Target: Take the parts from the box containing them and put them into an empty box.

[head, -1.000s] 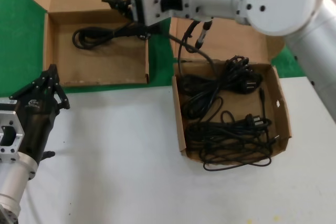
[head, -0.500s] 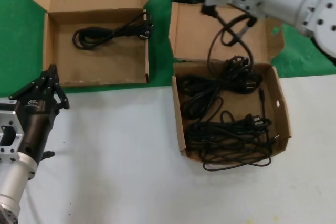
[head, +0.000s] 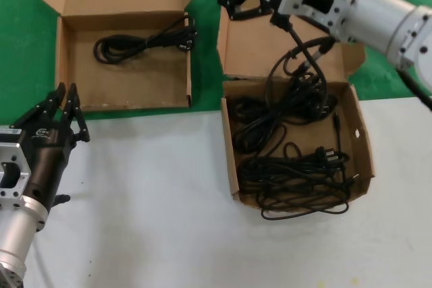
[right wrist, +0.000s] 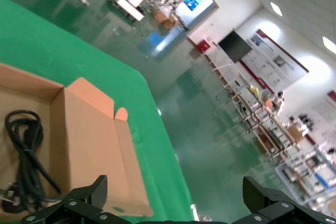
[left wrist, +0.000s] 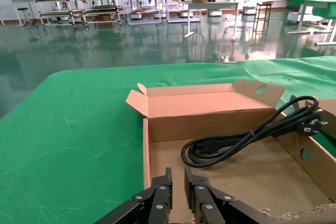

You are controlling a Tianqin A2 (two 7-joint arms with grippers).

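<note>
Right gripper (head: 233,1) has retreated; its wrist view shows jaws wide.

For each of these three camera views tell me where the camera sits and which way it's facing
Head view: on the robot's head, looking down at two boxes; left gripper and right gripper show.
Left wrist view: on the left arm, facing the left box with one coiled cord; its fingers show.
Right wrist view: on the right arm, angled toward the hall; open fingers show.
Shared: all three show that cord.
</note>
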